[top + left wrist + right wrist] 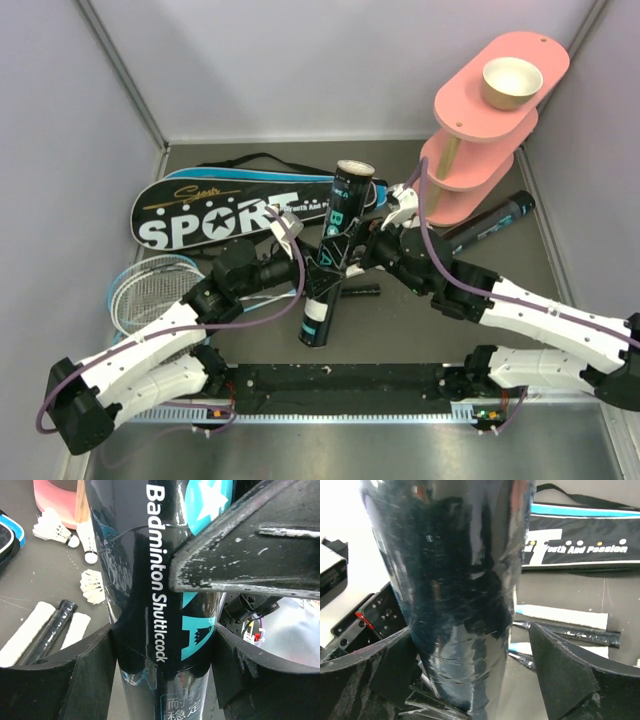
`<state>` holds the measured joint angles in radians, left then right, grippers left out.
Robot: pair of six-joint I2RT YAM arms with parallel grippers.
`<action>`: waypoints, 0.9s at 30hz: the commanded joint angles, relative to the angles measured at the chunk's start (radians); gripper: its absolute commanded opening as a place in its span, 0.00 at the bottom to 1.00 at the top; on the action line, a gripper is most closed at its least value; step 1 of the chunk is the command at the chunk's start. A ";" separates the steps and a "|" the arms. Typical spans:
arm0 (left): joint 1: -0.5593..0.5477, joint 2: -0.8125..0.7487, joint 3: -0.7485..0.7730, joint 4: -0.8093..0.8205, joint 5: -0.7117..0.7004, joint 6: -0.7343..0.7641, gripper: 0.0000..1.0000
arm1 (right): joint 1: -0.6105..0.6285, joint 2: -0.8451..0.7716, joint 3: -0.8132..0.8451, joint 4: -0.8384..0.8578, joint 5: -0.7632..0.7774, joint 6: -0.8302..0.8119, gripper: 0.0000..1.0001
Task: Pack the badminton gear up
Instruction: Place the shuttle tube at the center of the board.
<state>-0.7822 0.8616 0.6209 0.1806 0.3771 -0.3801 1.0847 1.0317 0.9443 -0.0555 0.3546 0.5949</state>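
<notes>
The left pincer (165,650) is clamped on the tube (343,205) at frame centre, jaws flush on its sides, the tube tilted. The right pincer (470,655) straddles the same tube with jaws apart, a gap showing on one side. On the counter (420,330) the bag (230,212) lies upper left and the rackets (150,290) lower left.

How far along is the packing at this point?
Done: nothing visibly packed. In hand: the left end effector grips the black tube, its top closed and contents hidden; the right end effector stands open around it. Left: loose shuttlecocks, rackets lying outside the SPORT bag, and the second tube lying by the pink stand.
</notes>
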 commanded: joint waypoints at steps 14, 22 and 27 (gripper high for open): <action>0.000 -0.163 0.152 -0.177 -0.234 0.199 0.85 | -0.077 -0.297 -0.031 -0.588 0.314 0.311 0.34; 0.001 -0.263 0.111 -0.164 -0.345 0.254 0.89 | -0.704 -0.380 -0.151 -0.997 0.124 0.420 0.33; 0.000 -0.239 0.112 -0.176 -0.290 0.224 0.87 | -1.271 -0.166 -0.216 -0.781 -0.125 0.088 0.31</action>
<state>-0.7807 0.6048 0.7322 0.0132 0.0742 -0.1547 0.0532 0.7193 0.7418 -0.8963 0.3943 0.9024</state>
